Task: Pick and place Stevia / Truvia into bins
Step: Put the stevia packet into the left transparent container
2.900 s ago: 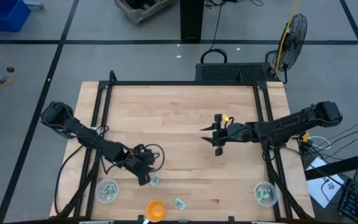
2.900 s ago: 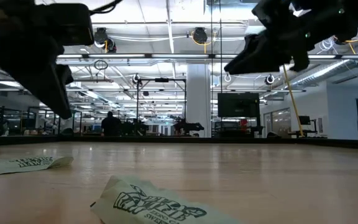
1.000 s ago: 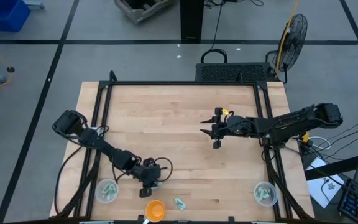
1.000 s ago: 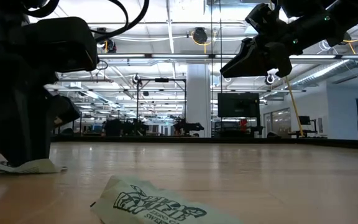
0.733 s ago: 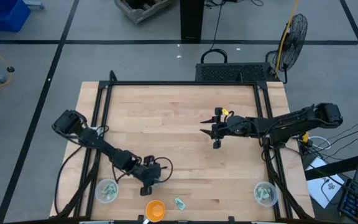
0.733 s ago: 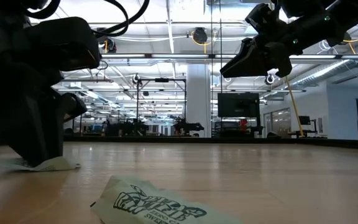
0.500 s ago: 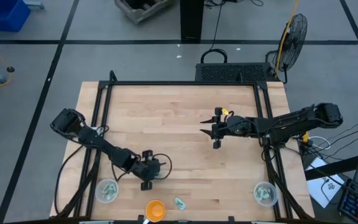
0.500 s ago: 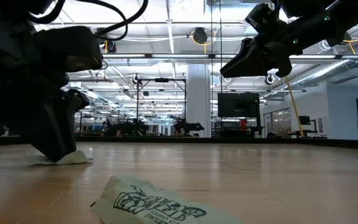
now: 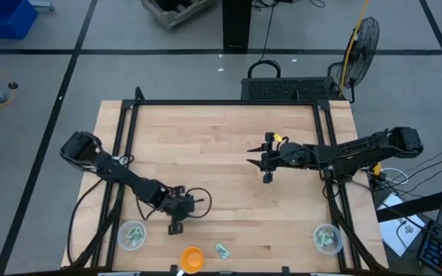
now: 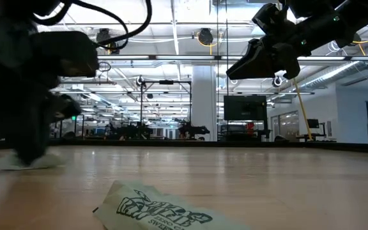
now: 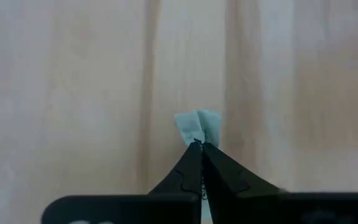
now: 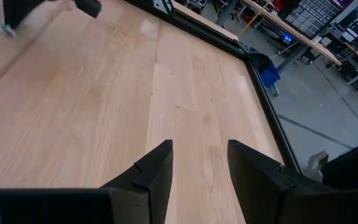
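My left gripper (image 9: 176, 227) is at the near left of the table, pointing steeply down and shut on a pale green sachet (image 11: 197, 126). In the low view it is a blurred dark shape (image 10: 25, 153) at the left. Another sachet (image 9: 221, 250) lies flat near the front edge, large in the low view (image 10: 165, 211). One clear bin (image 9: 133, 234) stands left of my left gripper, and the other bin (image 9: 328, 238) is at the near right; both hold sachets. My right gripper (image 12: 199, 163) hangs open over the table's middle (image 9: 267, 165), holding nothing. My left gripper pinches the sachet between its two fingertips (image 11: 191, 155), coming at it steeply from above. The paper is creased into a fold (image 11: 199, 132) where the tips meet, and its two halves stick out beyond them. I cannot tell whether the sachet is clear of the table.
An orange bowl (image 9: 191, 258) sits at the front edge between my left gripper and the loose sachet. A black frame (image 9: 221, 103) runs round the wooden table. The middle and far boards are bare wood.
My left gripper has gone a little toward the table's near edge and slightly down. The sachet that lay beside its fingers no longer shows from above and goes along under the gripper in the low view.
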Robot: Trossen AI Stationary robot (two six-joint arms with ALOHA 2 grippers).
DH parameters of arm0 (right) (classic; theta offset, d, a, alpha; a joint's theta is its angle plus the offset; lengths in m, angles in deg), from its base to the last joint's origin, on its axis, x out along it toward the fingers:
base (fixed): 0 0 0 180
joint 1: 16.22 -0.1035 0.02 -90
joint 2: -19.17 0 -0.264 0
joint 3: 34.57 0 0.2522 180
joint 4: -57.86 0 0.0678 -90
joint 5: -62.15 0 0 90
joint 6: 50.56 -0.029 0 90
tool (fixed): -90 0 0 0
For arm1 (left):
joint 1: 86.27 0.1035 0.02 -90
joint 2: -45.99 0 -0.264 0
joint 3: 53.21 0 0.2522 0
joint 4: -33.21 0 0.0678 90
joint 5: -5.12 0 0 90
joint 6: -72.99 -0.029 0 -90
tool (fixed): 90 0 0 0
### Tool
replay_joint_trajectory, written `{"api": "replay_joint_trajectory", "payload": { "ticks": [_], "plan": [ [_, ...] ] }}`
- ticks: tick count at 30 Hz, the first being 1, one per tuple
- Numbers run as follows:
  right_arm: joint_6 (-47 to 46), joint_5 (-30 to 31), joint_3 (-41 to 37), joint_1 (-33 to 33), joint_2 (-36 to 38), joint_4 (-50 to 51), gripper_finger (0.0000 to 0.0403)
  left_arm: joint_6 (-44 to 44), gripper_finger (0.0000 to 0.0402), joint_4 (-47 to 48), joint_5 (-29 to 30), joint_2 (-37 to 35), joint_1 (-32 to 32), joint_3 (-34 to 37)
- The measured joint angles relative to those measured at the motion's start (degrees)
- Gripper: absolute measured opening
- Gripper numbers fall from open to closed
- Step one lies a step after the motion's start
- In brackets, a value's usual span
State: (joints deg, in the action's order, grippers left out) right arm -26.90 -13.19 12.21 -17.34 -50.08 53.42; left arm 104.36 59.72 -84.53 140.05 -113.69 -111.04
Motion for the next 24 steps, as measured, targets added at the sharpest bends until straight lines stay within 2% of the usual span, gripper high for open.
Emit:
{"api": "replay_joint_trajectory", "payload": {
  "ticks": [6, 8, 12, 19, 24],
  "plan": [
    [0.0, 0.0, 0.0, 0.0, 0.0, 0.0, 0.0144, 10.4, 0.0008, 12.2, -4.4, -9.1, -0.7, -2.1],
    [0.0, 0.0, 0.0, 0.0, 0.0, 0.1, 0.0144, 14.5, 0.0006, 19.3, -4.7, -12.3, -2.3, -4.3],
    [-0.1, 0.0, 0.0, 0.0, 0.0, 0.6, 0.0144, 26.5, 0.001, 27.0, -4.8, -16.7, -7.4, -8.6],
    [-3.1, 0.0, 0.0, 0.0, 0.0, 1.0, 0.0144, 57.4, 0.0008, 26.2, -9.6, -16.2, -20.6, -9.8],
    [-4.1, 0.0, 0.0, -0.1, 0.0, 0.9, 0.0144, 65.2, 0.0004, 29.5, -12.4, -14.4, -28.0, -9.8]
  ]
}}
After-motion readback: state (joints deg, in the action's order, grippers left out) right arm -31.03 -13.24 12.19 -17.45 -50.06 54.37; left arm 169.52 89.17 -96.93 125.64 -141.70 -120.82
